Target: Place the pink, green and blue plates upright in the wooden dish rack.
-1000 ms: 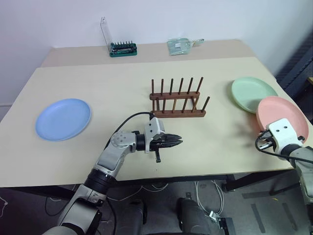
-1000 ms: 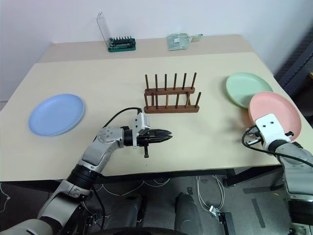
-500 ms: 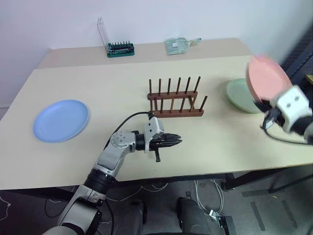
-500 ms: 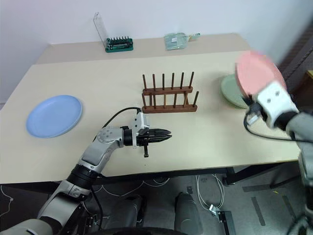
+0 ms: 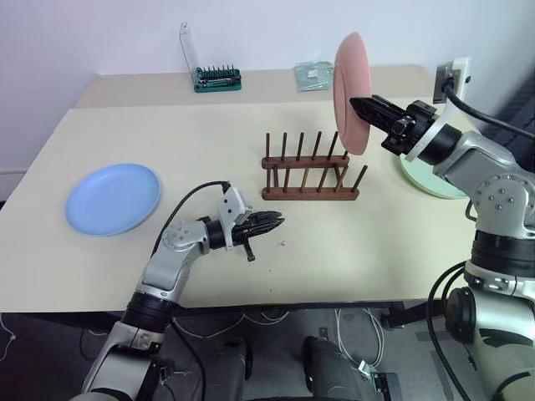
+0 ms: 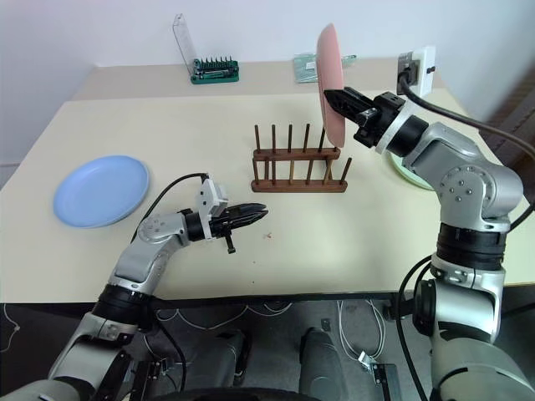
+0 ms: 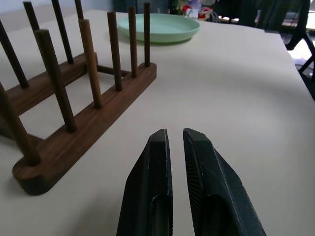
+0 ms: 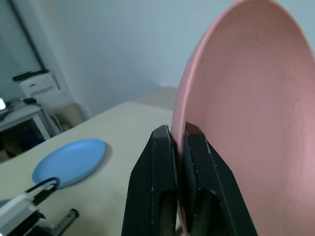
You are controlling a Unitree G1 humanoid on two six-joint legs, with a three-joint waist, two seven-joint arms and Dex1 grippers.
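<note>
- The right gripper [image 5: 361, 107] pinches the rim of the pink plate [image 5: 351, 79], its two black fingers pressed on either face of the edge (the right wrist view shows the rim running between them).
- The pink plate stands upright on edge in the air, above the right end of the wooden dish rack [image 5: 311, 167] and clear of its pegs.
- The wooden dish rack sits near the middle of the table [image 5: 167, 125], its two rows of upright pegs running left to right, with no plate in it.
- The green plate [image 7: 165, 28] lies flat on the table to the right of the rack, partly hidden behind the right arm in the head views.
- The blue plate [image 5: 113, 198] lies flat at the left side of the table, well apart from the rack.
- The left gripper [image 5: 272, 221] hangs low over the table, near of the rack and a little left of it, pointing toward the right; its fingers are almost pressed together with only a thin slit between them, and nothing is held.
- A green bit holder [image 5: 217, 79] with a raised clear lid sits at the far edge of the table, left of centre.
- A clear packet [image 5: 313, 75] lies at the far edge just behind the pink plate.
</note>
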